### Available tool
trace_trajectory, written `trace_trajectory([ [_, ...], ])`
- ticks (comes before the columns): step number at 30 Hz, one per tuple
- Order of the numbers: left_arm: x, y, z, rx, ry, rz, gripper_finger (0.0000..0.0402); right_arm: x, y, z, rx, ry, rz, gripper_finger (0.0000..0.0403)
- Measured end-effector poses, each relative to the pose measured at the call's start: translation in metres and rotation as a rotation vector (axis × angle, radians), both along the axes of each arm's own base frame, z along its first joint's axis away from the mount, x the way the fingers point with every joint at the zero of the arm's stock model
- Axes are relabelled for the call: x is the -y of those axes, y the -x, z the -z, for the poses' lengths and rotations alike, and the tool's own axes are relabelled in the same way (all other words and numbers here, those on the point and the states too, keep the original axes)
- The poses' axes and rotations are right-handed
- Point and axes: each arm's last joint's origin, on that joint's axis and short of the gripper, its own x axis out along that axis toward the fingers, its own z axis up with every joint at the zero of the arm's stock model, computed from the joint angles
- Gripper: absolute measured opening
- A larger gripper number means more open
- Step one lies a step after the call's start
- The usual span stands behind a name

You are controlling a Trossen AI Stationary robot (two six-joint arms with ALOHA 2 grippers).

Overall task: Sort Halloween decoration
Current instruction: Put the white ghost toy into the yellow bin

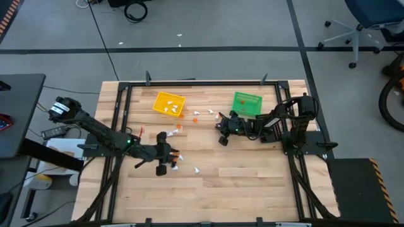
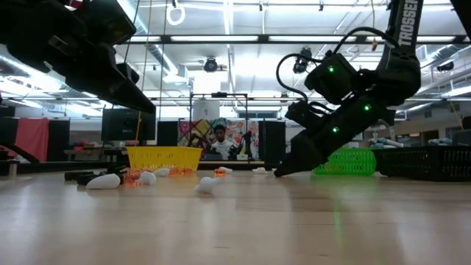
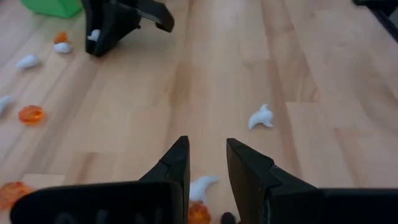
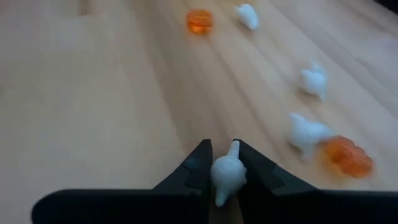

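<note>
Right gripper (image 4: 222, 167) was pinched on a white ghost trinket (image 4: 226, 176) — the piece sat squeezed between the two fingers, its tip sticking up past them. In the high view this gripper (image 1: 222, 130) was low over the bench (image 1: 252, 183), just beside the green bin (image 1: 247, 103). Ahead of it lay more white ghosts (image 4: 306, 131) and orange pumpkin trinkets (image 4: 348, 155), one pumpkin touching a ghost.

Left gripper (image 3: 207, 163) was spread a little, holding nothing, fingers pointing down at the bench near its middle front. A white ghost (image 3: 203, 185) and an orange piece (image 3: 199, 213) lay below the gap; another ghost (image 3: 261, 117) lay further off.

Yellow bin (image 1: 168, 103) — several white pieces inside it. Loose trinkets were scattered between the two bins.
</note>
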Motion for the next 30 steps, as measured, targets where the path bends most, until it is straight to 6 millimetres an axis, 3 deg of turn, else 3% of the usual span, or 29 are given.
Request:
trace_trajectory([
  [7,0.012,-0.001,0.021,-0.015,0.019,0.029,0.0082,-0.008,-0.033,-0.02,0.007,-0.035,-0.082,0.0059],
  [16,0.015,0.0,0.026,-0.034,0.042,0.023,0.0082,-0.006,-0.091,-0.072,0.131,0.012,-0.114,0.006],
  [22,0.016,-0.001,0.024,-0.017,0.057,0.019,0.0082,0.009,-0.131,-0.094,0.173,0.07,-0.128,0.0061],
  [30,0.018,-0.001,0.023,-0.004,0.069,0.024,0.0082,0.048,-0.185,-0.094,0.184,0.074,-0.087,0.0061],
])
